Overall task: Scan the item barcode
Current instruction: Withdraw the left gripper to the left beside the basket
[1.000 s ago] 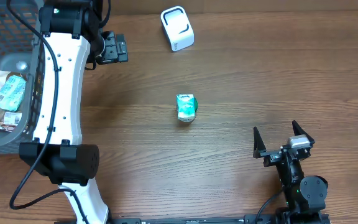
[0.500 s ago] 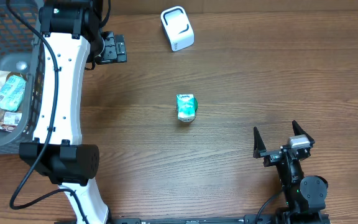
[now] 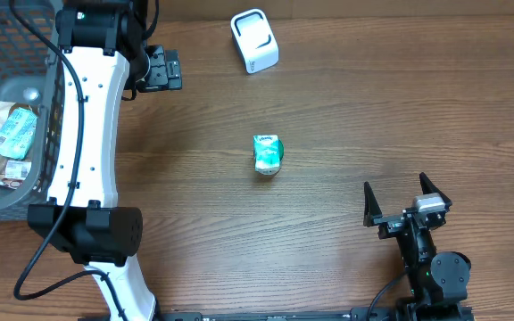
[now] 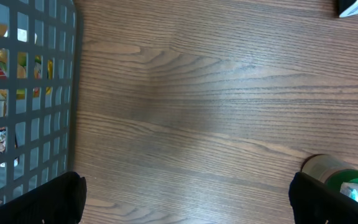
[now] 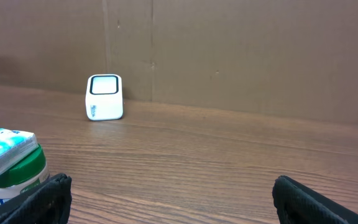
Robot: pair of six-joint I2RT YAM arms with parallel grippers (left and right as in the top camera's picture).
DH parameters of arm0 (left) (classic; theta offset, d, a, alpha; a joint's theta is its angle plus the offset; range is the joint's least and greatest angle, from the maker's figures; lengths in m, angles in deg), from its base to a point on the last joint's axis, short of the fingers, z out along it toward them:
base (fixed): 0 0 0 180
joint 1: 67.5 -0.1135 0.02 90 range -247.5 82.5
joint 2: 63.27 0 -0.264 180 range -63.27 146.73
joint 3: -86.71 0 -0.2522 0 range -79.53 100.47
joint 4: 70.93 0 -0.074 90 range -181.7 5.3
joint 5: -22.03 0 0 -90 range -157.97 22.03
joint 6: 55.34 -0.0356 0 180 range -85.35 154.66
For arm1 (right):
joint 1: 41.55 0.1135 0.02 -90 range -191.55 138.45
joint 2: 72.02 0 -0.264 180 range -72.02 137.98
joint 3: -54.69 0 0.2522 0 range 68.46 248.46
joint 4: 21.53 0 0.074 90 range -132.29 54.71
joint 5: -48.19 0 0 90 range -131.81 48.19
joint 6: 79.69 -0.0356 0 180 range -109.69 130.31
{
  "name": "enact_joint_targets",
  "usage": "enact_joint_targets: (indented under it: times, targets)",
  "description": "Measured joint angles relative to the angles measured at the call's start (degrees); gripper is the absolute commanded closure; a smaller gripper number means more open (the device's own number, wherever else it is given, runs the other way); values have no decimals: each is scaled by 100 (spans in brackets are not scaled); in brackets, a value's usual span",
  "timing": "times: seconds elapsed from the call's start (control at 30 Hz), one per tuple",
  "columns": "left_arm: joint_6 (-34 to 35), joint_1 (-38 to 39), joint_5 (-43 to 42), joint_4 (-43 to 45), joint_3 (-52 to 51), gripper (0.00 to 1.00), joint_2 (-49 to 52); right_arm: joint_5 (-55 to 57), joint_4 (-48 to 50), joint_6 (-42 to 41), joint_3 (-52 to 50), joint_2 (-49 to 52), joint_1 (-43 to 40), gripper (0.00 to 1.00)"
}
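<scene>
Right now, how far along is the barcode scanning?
Nothing looks done: the green tub sits mid-table with a tissue packet on top, apart from the white scanner. Nothing in hand: left gripper and right gripper are open and empty. Left: pick up, show barcode to scanner.

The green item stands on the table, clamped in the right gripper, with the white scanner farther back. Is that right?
No. The green item is not clamped: the overhead view shows the right gripper open, empty and well apart from it. The item does stand on the table, with the white scanner farther back.
</scene>
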Motion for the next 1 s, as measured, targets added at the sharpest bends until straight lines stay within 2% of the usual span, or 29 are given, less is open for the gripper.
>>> enact_joint_targets:
  times: [0.77,0.9,1.0]
  targets:
    - [-2,0,-262,-2,0,1,0,0,0,0,0,0,0,0]
    - [-9,0,-313,-4,0,21,0,0,2,0,0,0,0,0]
    - [-26,0,-326,-4,0,24,0,-2,-2,0,0,0,0,0]
